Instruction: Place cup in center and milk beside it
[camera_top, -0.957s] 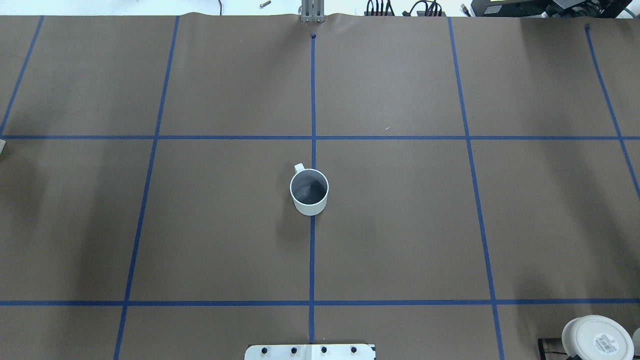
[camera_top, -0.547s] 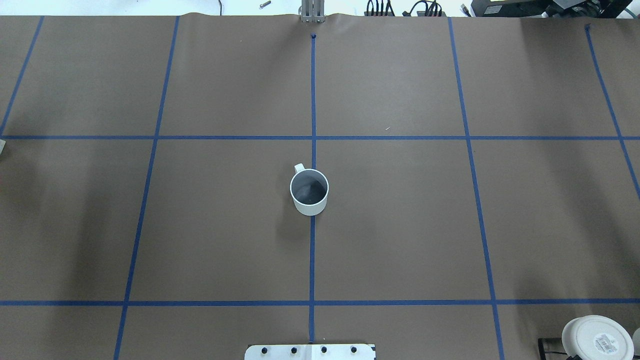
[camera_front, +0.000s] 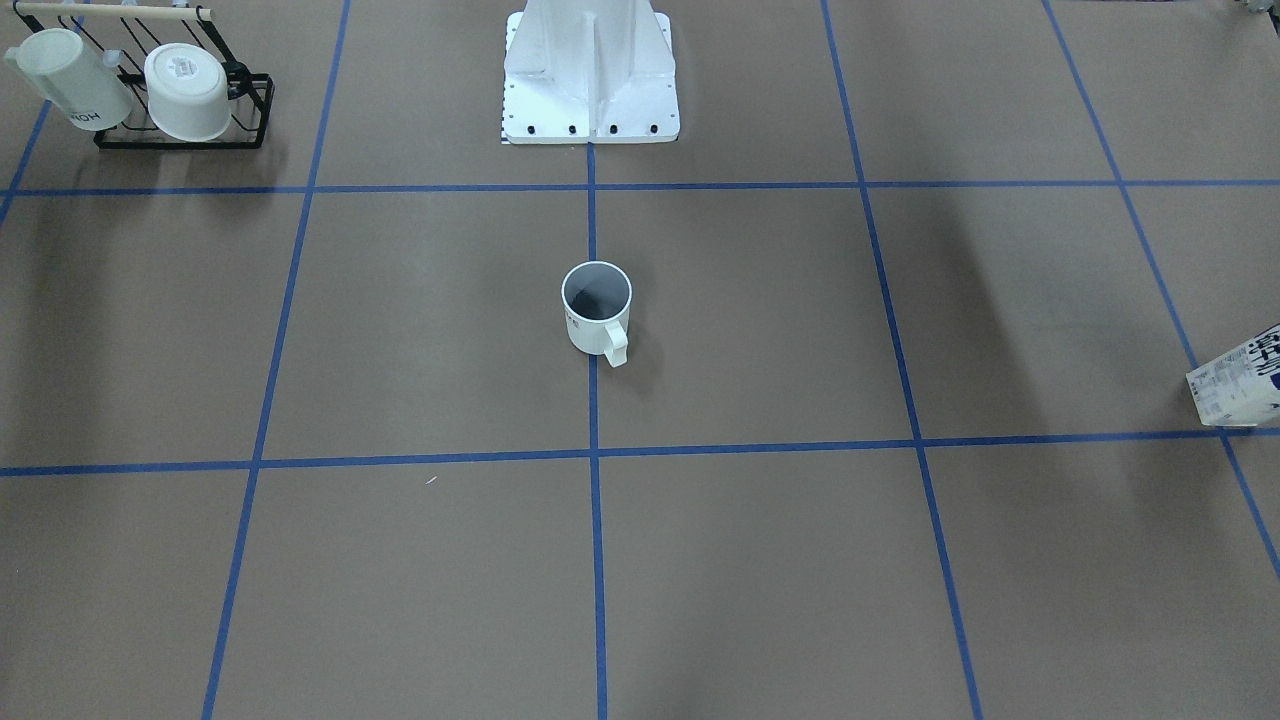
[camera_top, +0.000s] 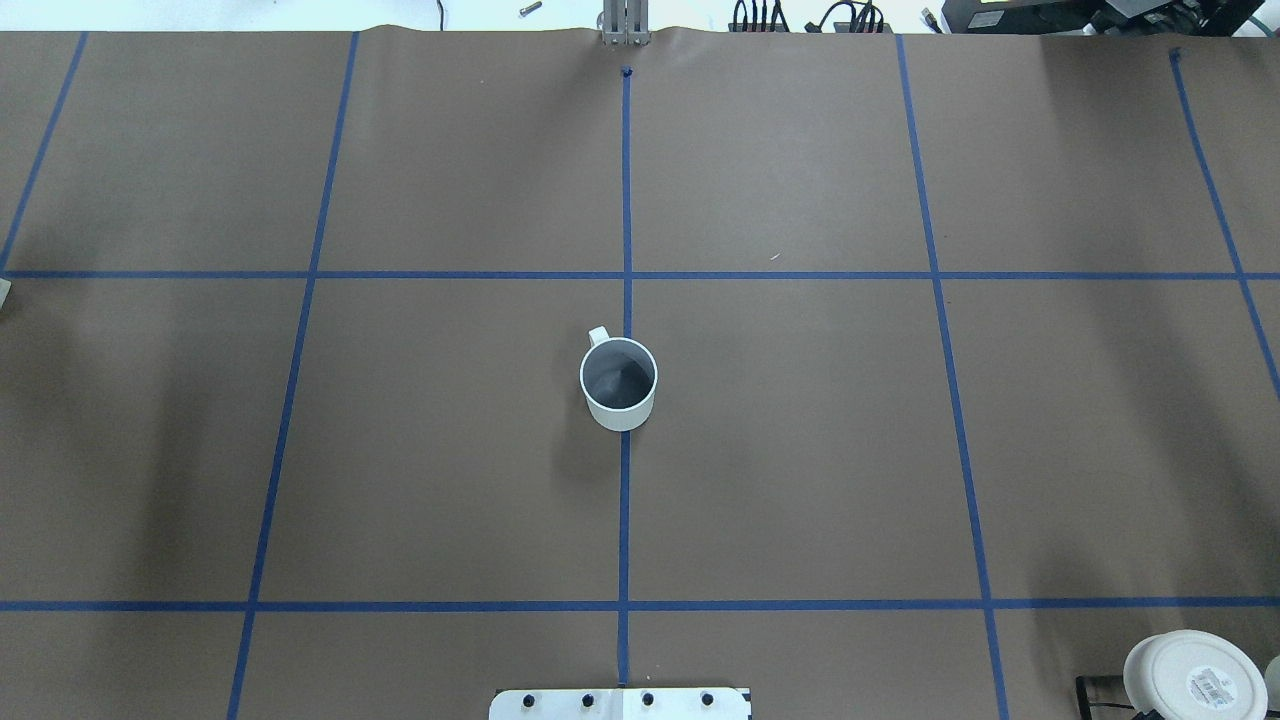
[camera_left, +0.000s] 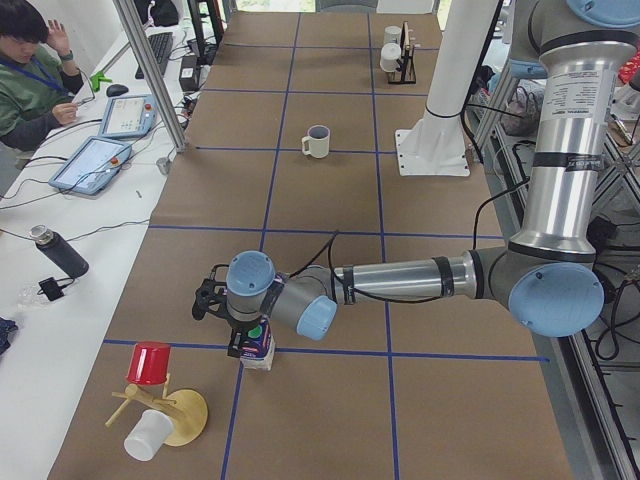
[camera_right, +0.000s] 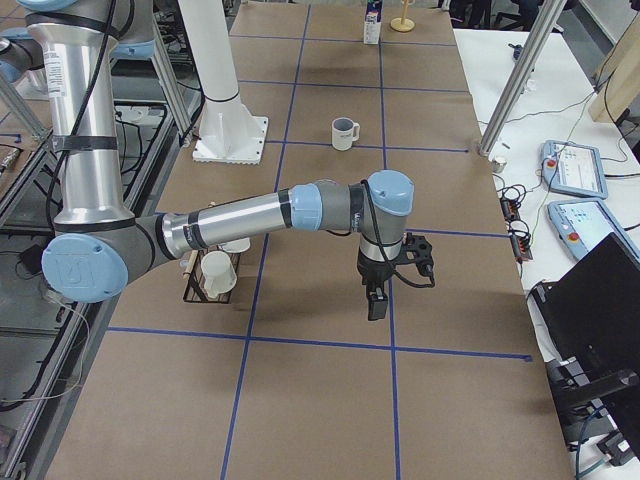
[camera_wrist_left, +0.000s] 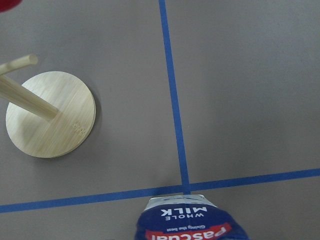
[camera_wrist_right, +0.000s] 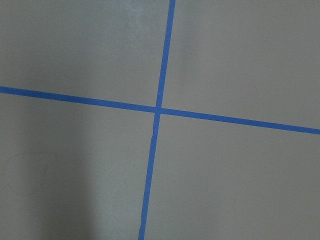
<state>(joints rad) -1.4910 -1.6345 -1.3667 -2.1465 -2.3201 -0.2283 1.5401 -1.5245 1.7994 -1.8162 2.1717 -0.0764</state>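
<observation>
Brown tabletop (camera_top: 800, 450), blue tape grid, and the action is out at the robot's left end. The left gripper (camera_left: 246, 336) is down right at the top of the milk (camera_left: 262, 356), which stands upright at a tape crossing. The wrist camera looks straight down onto the carton's lettering but shows no fingers, so I cannot tell whether the jaws are apart or clamped on it. Just beyond the carton is a wooden stand (camera_wrist_left: 50, 116) with a red cup (camera_left: 150, 362) perched on a peg.

Over at the other end, the right gripper (camera_right: 377, 300) hangs pointing down above bare table, with nothing under it but a tape cross. Apart or together? Cannot tell from the side view there either.

Now out to the middle. The cup (camera_top: 619, 385) stands upright, rim up, handle turned away from the robot's base, and it sits right on the tape line through the center (camera_top: 624, 470).

My read is that the first half looks done and picking up the milk is the step in hand. The carton is well apart from the cup, way out at the left edge. The next move calls for a firm hold on that tall carton and a lift that keeps it upright. Then comes a long carry inward and a set-down just beside the cup, without clipping it or its handle.
</observation>
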